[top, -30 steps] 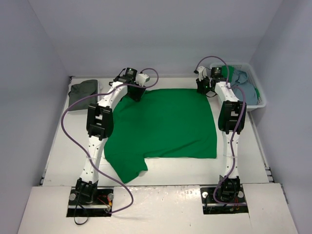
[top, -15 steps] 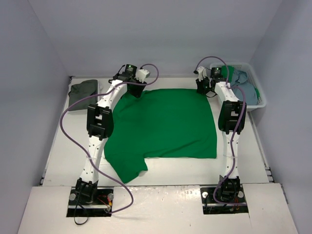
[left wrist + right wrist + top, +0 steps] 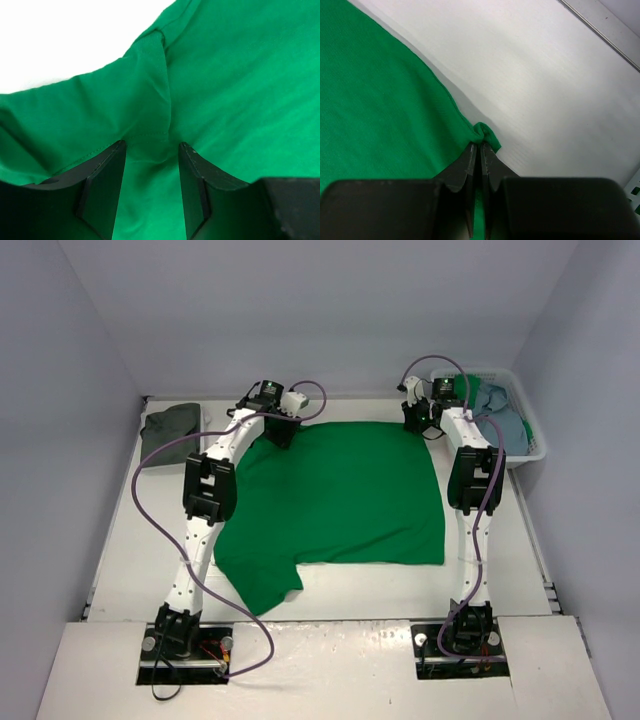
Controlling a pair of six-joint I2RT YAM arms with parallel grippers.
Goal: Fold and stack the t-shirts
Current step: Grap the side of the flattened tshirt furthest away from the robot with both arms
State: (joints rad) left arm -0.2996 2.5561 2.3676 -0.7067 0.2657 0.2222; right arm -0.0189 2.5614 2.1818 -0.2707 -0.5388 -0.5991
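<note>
left gripper [image 3: 152,150]: released; the jaws are held apart and set down on the green t-shirt [image 3: 240,75], with a raised ridge of cloth and a stitched seam lying between the two fingers [image 3: 105,185], not pinched.
right gripper [image 3: 481,147]: clenched on the green t-shirt; a small nub of its far right corner is nipped at the fingertips.
left wrist view only: the open gap and the seam are shown; from above the left gripper [image 3: 281,430] is seen only as a dark block at the shirt's far left corner.
right wrist view only: the pinched corner is shown; from above the right gripper [image 3: 421,425] is hidden under its own wrist.
top view only: the green t-shirt [image 3: 340,490] is seen spread nearly flat in the middle, one sleeve trailing off at the near left.
other shirts: a dark grey shirt [image 3: 170,430] is laid at the far left corner; a blue-grey shirt [image 3: 505,425] is piled in the laundry basket [image 3: 532,452] at the far right.
surface: a white table [image 3: 120,540], touched by the shirt's edges.
room: plain pale walls [image 3: 320,310] are set on three sides.
change: half a second ago the left wrist was set slightly farther back; it is now returned to the corner. the right arm and the shirt are unmoved.
</note>
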